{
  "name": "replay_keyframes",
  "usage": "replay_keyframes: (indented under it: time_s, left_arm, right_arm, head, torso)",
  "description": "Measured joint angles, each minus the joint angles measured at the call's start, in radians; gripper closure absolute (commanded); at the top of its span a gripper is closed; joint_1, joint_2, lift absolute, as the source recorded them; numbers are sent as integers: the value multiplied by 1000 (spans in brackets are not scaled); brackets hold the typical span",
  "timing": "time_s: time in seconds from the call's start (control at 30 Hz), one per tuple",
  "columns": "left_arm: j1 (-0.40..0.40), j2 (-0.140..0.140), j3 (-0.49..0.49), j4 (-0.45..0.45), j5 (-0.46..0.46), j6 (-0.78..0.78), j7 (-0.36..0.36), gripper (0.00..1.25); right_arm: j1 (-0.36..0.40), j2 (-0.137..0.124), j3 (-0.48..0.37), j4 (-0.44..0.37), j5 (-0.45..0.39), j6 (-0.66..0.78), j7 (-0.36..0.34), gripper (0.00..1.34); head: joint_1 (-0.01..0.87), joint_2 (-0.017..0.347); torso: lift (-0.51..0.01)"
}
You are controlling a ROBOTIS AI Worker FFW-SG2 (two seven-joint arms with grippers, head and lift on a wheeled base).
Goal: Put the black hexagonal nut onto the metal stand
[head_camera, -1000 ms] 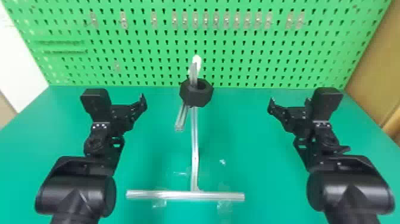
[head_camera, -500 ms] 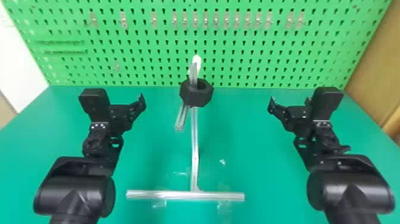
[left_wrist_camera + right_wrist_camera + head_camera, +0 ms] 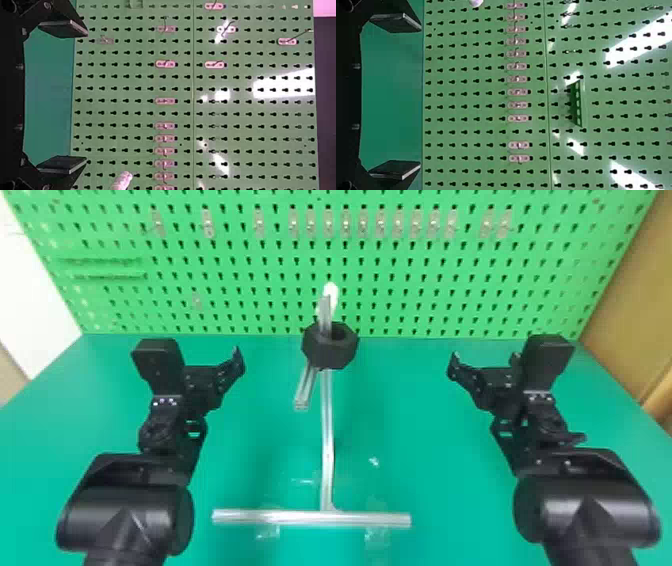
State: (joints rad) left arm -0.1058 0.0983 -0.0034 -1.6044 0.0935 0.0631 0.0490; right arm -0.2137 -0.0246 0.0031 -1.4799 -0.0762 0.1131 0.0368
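1. Black nut (image 3: 330, 350) - upper ctr. of head view, around the slanted top bar (image 3: 306, 387) of the metal stand (image 3: 327, 430).
2. Stand's crossbar (image 3: 280, 517) - lower ctr., on the green table (image 3: 430, 440).
3. L gripper (image 3: 220, 375) - ctr. left, well apart from nut, jaws wide.
4. R gripper (image 3: 482, 365) - ctr. right, jaws wide too, also well apart from nut.
5. Green pegboard (image 3: 410, 312) w/ a row of clips - across the top, behind nut.

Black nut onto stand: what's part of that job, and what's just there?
Job:
- nut, up on the stand
- left claw, open
- right claw, open

Just there:
- pegboard
- hooks on it
- green bracket
- table
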Motion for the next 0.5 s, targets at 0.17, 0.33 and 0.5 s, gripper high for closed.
replay_keyframes:
  time_s: [0.17, 0.33, 0.5]
  left_arm:
    - [1, 0, 0, 0, 1, 6, 0, 151]
    - [1, 0, 2, 0, 2, 9, 0, 153]
    - [1, 0, 3, 0, 2, 8, 0, 153]
  right_arm:
    - [-2, -1, 3, 0, -1, 0, 0, 93]
    - [-3, -4, 5, 0, -2, 0, 0, 91]
    - [-4, -6, 6, 0, -2, 0, 0, 91]
  head:
    - [693, 81]
    - [693, 81]
    - [693, 81]
  torso:
    - [-1]
    - [-1]
    - [-1]
